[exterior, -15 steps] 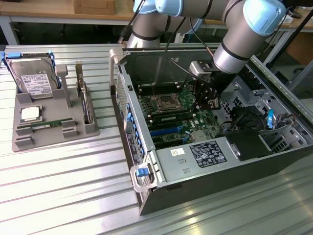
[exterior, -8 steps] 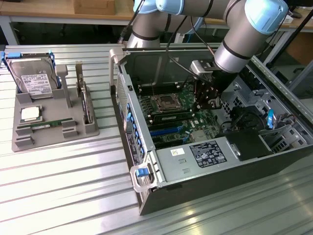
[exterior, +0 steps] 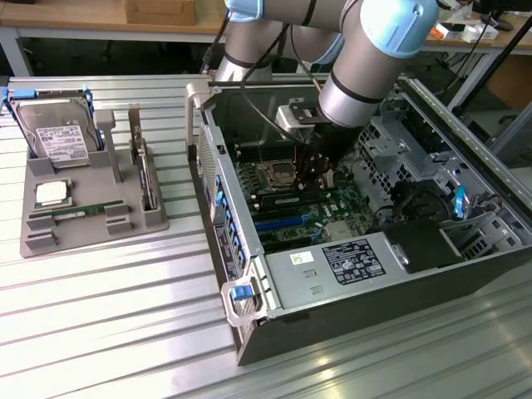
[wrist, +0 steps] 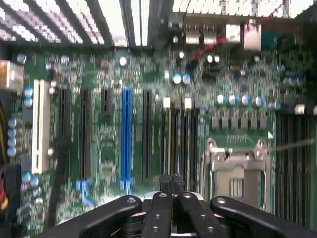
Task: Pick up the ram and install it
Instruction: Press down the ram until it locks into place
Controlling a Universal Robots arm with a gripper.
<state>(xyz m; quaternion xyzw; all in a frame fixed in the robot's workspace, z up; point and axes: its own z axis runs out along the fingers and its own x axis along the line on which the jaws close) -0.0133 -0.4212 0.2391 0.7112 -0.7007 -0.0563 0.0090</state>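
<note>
Wrist view looks down at the green motherboard (wrist: 148, 124) inside the computer case (exterior: 249, 324). The gripper (wrist: 171, 191) is clenched tight, with nothing between its fingers that I can see. It hangs just above the long black slots (wrist: 181, 139) beside the silver chip socket (wrist: 237, 173). 1 ram (exterior: 83, 211) lies on the grey tray (exterior: 91, 237), near its front edge, well apart from the gripper. If the fingers press down on the board, they could scratch it.
</note>
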